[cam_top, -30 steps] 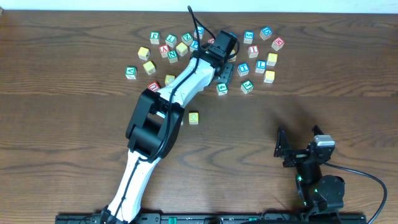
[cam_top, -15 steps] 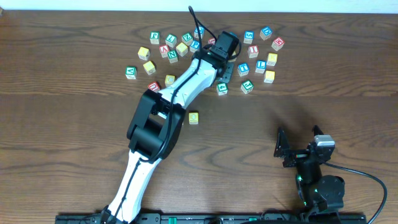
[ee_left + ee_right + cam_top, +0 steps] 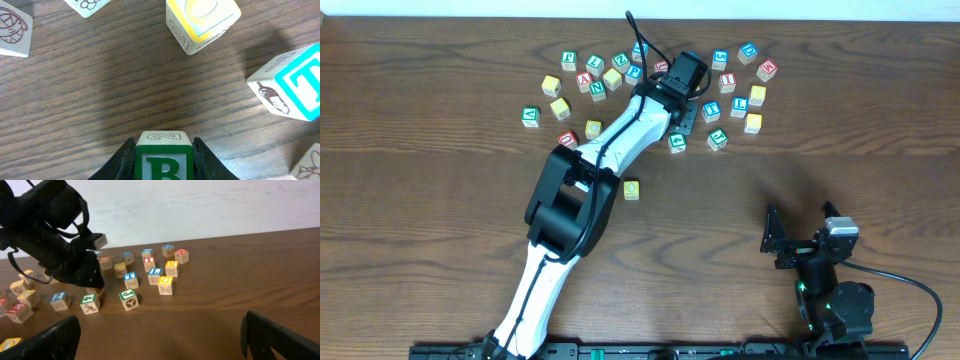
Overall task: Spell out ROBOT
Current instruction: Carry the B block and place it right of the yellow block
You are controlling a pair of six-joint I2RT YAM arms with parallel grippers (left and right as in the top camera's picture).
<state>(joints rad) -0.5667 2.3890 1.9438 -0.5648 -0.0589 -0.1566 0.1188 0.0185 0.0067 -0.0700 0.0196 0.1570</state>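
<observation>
A wooden block with a green letter B (image 3: 164, 159) and a 2 on its far side sits between the black fingers (image 3: 123, 162) of my left gripper (image 3: 164, 156), which is shut on it just above the table. From overhead, that gripper (image 3: 687, 113) is among the scattered letter blocks (image 3: 585, 79) at the back, and the B block is hidden beneath it. A lone yellow-green block (image 3: 632, 189) lies apart, nearer the middle. My right gripper (image 3: 800, 236) stands open at the front right, nothing between its fingers (image 3: 280, 334).
A yellow block (image 3: 202, 22) and a blue T block (image 3: 295, 82) lie just beyond the held block. More blocks (image 3: 740, 102) sit right of the left gripper. The left arm (image 3: 610, 145) stretches diagonally across the table.
The left gripper's jaws have closed onto the B block, and its head has shifted slightly. The right arm has not moved.
</observation>
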